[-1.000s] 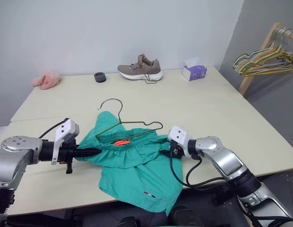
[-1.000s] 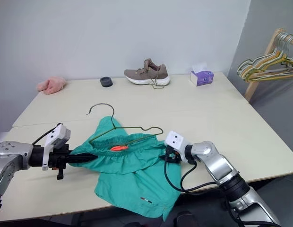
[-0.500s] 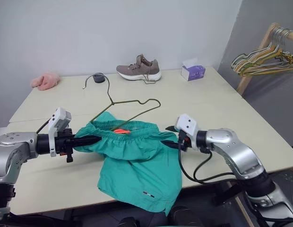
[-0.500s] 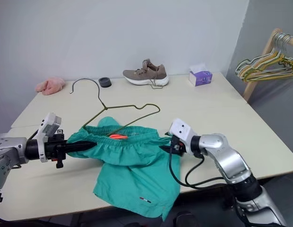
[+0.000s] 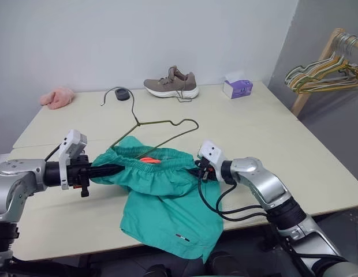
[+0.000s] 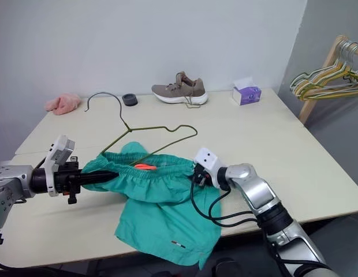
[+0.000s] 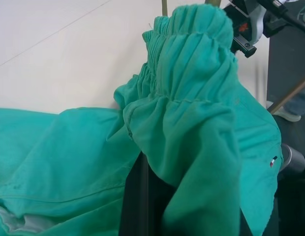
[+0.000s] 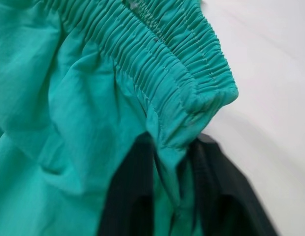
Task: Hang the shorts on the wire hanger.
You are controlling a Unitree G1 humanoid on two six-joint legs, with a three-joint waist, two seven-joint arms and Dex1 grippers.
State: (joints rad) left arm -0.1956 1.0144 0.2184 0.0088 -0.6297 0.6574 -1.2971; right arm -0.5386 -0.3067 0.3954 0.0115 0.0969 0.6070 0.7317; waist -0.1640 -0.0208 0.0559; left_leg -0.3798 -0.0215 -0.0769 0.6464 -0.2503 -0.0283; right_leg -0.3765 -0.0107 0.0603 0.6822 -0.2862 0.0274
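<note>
The teal-green shorts [image 5: 163, 199] lie at the table's near edge, one leg hanging over it. Their gathered waistband [image 5: 150, 161] is held up off the table, stretched between my two grippers, with an orange tag [image 5: 148, 160] inside. My left gripper [image 5: 112, 169] is shut on the waistband's left end, cloth draped over its fingers [image 7: 141, 196]. My right gripper [image 5: 195, 171] is closing on the right end, with the elastic between its black fingers [image 8: 124, 196]. The wire hanger [image 5: 163, 124] slants up out of the waist opening, its hook [image 5: 118, 92] toward the back left.
At the back of the table [image 5: 271, 133] stand a brown shoe [image 5: 171, 83], a purple tissue box [image 5: 237, 88], a small black round thing [image 5: 122, 94] and a pink cloth [image 5: 56, 97]. A wooden rack with bunched pale hangers [image 5: 323, 70] stands off the table's right side.
The waistband and hanger have come up off the table, the hook tipping toward the back left. My right gripper has moved left onto the waistband's right end and is closing on it.
</note>
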